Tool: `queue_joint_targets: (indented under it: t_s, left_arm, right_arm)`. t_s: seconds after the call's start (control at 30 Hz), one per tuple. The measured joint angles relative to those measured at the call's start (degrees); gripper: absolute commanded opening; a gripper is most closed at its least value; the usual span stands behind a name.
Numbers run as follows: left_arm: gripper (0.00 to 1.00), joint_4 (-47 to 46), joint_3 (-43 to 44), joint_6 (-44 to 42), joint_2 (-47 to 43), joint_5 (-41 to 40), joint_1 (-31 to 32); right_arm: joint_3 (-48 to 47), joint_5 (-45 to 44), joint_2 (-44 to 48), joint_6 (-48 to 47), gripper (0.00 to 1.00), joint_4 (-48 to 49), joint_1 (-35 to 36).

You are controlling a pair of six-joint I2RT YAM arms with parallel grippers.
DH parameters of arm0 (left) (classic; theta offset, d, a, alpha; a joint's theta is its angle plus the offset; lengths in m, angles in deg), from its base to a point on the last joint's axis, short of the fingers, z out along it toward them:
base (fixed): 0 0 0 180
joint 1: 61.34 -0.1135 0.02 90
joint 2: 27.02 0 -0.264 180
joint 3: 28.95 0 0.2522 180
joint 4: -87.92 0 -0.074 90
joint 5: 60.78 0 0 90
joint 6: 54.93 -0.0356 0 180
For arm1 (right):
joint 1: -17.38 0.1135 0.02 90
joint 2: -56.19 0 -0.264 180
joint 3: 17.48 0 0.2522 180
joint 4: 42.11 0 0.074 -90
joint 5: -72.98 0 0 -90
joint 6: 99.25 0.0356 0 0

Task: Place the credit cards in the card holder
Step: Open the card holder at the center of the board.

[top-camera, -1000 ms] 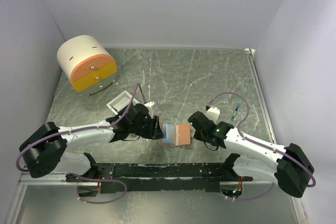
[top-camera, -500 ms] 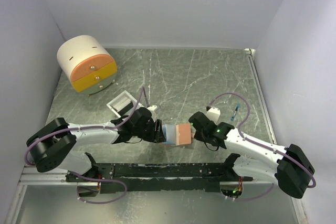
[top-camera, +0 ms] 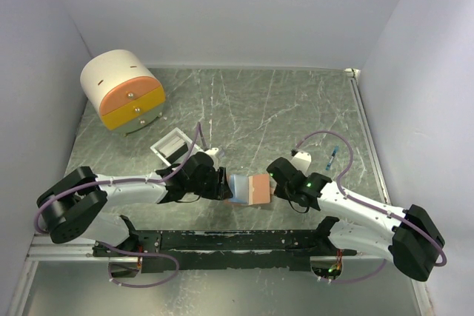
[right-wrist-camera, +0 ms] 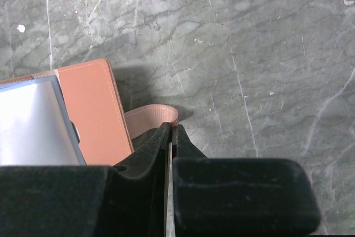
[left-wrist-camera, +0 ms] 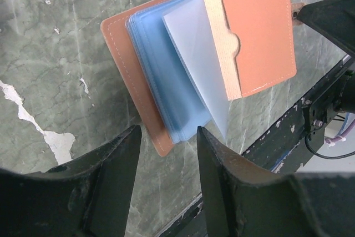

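The card holder (top-camera: 248,189) lies open on the green marbled table between both arms. Its salmon-brown cover (left-wrist-camera: 255,31) is spread wide and its pale blue pockets (left-wrist-camera: 172,76) fan upward. My left gripper (left-wrist-camera: 167,137) hangs open at the holder's near left corner, with the holder's edge between its fingers. My right gripper (right-wrist-camera: 171,129) is shut, its tips pinched on the holder's salmon strap (right-wrist-camera: 150,116) at the right edge of the cover (right-wrist-camera: 91,109). In the top view the left gripper (top-camera: 224,183) and right gripper (top-camera: 275,186) flank the holder. No credit cards are in view.
A round cream-and-orange drawer unit (top-camera: 122,90) stands at the back left. A small white open box (top-camera: 169,144) sits just behind the left arm. A thin blue object (top-camera: 332,159) lies at the right. The black mounting rail (top-camera: 229,240) runs along the near edge, and walls enclose three sides.
The left arm has lowered its open gripper at the card holder's left edge. The right gripper and the holder have stayed where they were.
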Motion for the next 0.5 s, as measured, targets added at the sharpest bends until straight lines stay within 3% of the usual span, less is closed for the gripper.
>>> queue_joint_targets:
  t_s: [0.2, 0.5]
  left_arm:
    - [0.59, -0.33, 0.00, 0.70, 0.85, -0.11, 0.00]
    - [0.52, -5.11, -0.79, 2.32, 3.02, 0.98, 0.00]
  right_arm:
    - [0.00, 0.02, 0.00, -0.22, 0.00, 0.02, -0.09]
    - [0.00, 0.07, 0.00, -0.35, 0.00, 0.04, -0.13]
